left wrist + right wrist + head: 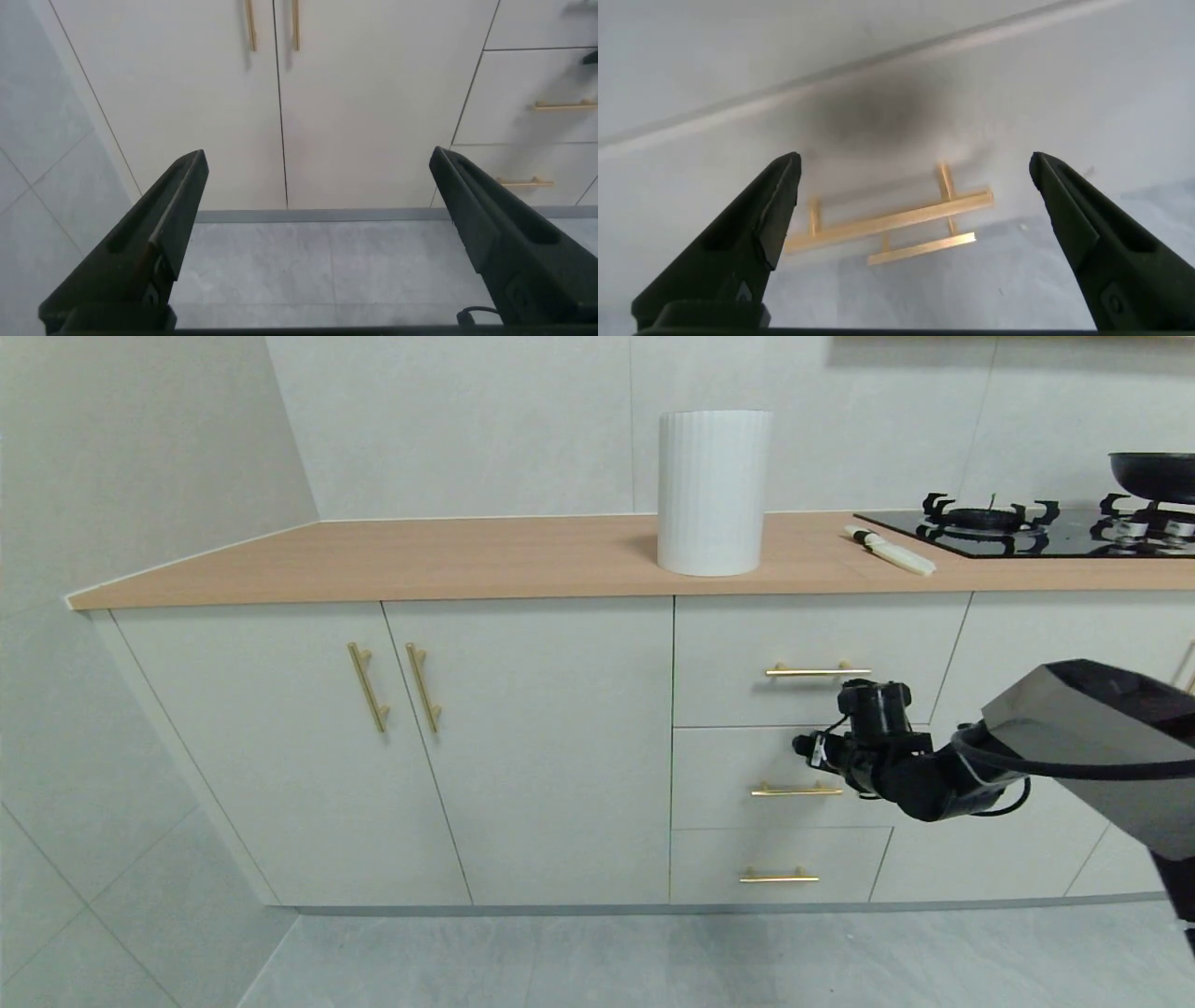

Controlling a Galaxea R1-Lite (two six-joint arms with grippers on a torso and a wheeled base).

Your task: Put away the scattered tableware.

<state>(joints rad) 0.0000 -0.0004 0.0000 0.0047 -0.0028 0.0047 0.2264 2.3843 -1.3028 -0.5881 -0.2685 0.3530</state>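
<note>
Kitchen drawer handle (887,222) faces the spread right claw (913,168).

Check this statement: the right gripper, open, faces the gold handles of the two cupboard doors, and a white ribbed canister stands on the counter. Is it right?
Wrong in one respect. The right gripper faces the drawers, close to a gold drawer handle, not the cupboard doors, as the head view shows. It is open, and the white ribbed canister stands on the counter.

Our right gripper (810,747) hangs just above the middle drawer handle (796,791). On the counter (420,560) we see a white ribbed canister (714,493) and, beside the hob (1027,534), a pale utensil (889,551).
</note>
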